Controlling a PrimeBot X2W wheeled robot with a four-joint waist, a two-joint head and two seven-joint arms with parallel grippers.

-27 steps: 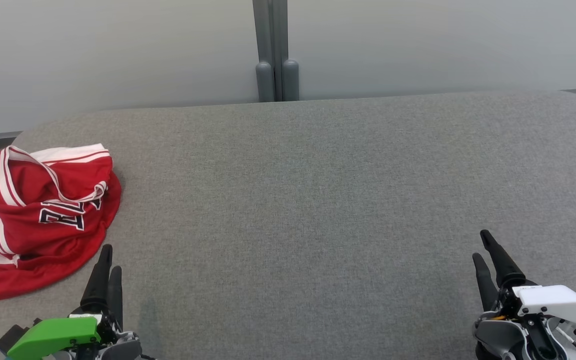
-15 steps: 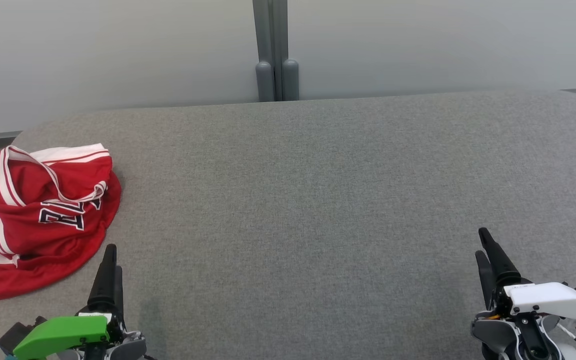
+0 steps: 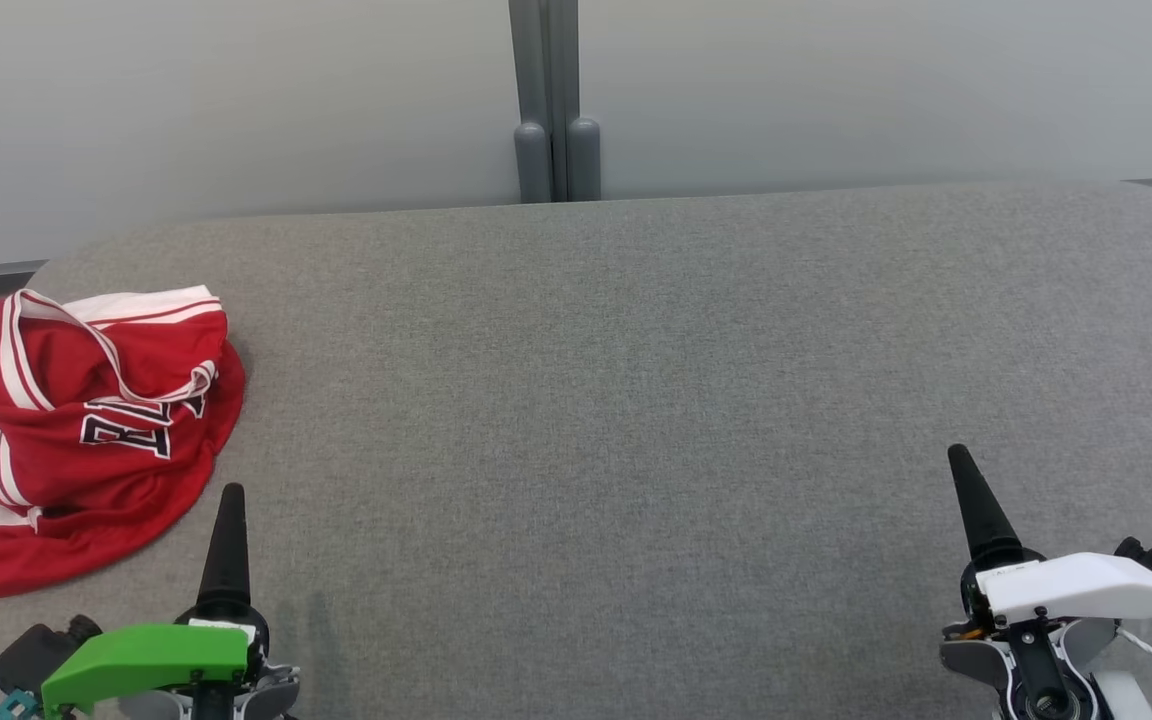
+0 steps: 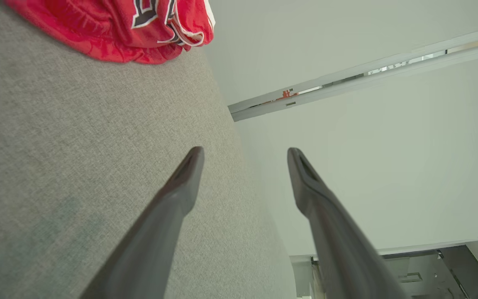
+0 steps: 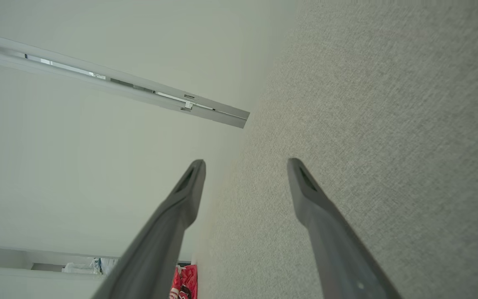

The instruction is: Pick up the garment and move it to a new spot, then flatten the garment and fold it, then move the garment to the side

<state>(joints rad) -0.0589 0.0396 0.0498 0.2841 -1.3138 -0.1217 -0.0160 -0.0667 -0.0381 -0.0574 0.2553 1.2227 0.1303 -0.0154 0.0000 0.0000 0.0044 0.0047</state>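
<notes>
Head view: left gripper (image 3: 232, 500), right gripper (image 3: 961, 464) rolled edge-on.

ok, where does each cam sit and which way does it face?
Head: on the head, facing forward and down at the grey fabric-covered table, crumpled red-and-white jersey far left; left gripper lower left, right gripper lower right.
Left wrist: on that wrist, looking along its open jaws across the table to a pale wall; jersey at top.
Right wrist: same setup, open jaws; jersey tiny at bottom.
Shared: all three see table and jersey.
</notes>
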